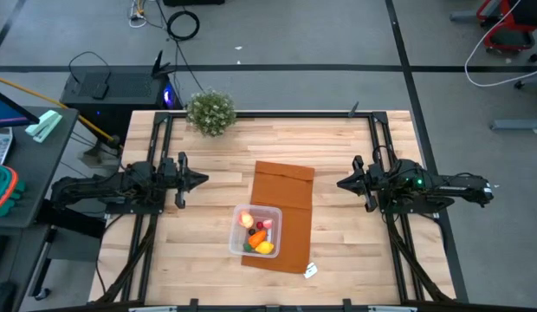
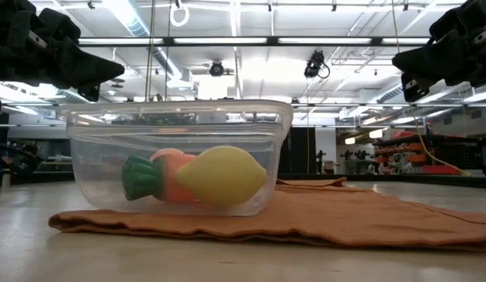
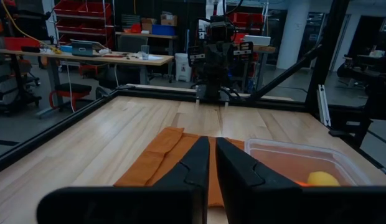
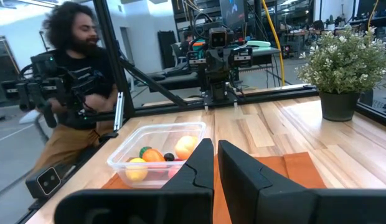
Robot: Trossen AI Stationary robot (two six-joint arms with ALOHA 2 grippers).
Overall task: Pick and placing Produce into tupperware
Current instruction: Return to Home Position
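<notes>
My left gripper (image 1: pixel 199 180) and right gripper (image 1: pixel 342 183) hang empty, fingers pinched nearly together, well off either side of the tupperware (image 1: pixel 270 213) holding the produce (image 1: pixel 258 236), left one nearer tbh.

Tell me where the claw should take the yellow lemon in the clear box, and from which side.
Come from straight above: walls of the tupperware close every side. Pinch the lemon across its fat middle, not its tapered ends; it lies on its side beside the carrot. The left claw and right claw wait aside.
</notes>
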